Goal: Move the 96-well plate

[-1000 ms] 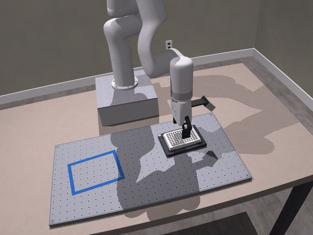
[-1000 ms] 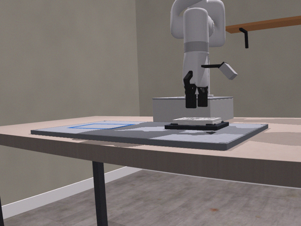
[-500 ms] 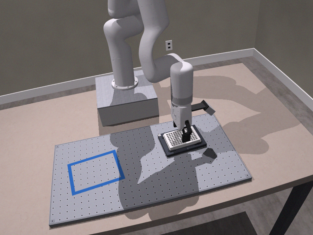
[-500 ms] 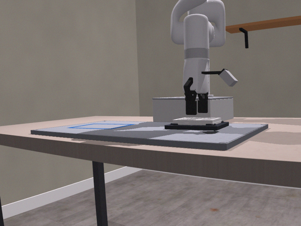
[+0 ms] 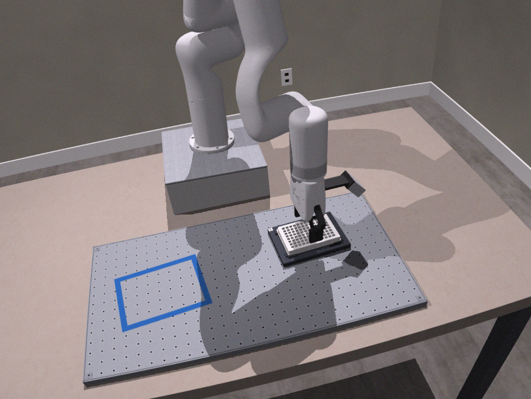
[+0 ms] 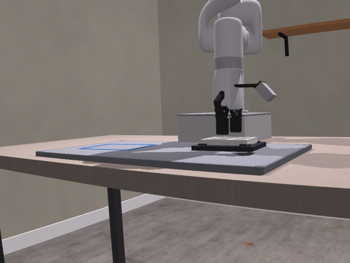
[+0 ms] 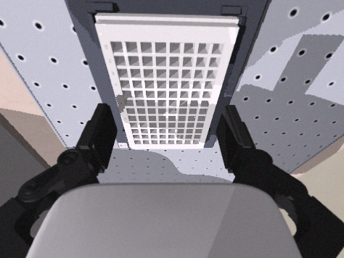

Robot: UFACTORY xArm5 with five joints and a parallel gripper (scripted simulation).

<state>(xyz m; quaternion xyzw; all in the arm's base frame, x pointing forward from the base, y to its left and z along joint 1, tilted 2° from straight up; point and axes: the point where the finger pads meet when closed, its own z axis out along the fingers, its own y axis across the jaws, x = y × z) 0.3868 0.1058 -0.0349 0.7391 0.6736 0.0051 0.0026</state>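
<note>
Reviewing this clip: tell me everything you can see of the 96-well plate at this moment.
The 96-well plate is a white rectangular tray, plastic by its look, with a grid of square wells and a stepped rim. It lies flat, wells up, seated in the dark plate nest on the perforated deck. The open gripper hangs just above it, one finger outside each long side, not touching. The blue taped outline lies well away.

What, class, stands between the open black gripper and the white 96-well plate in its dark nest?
Nothing visible. The open black gripper hangs just above the white 96-well plate in its dark nest, one finger outside each long side, with only air between.
</note>
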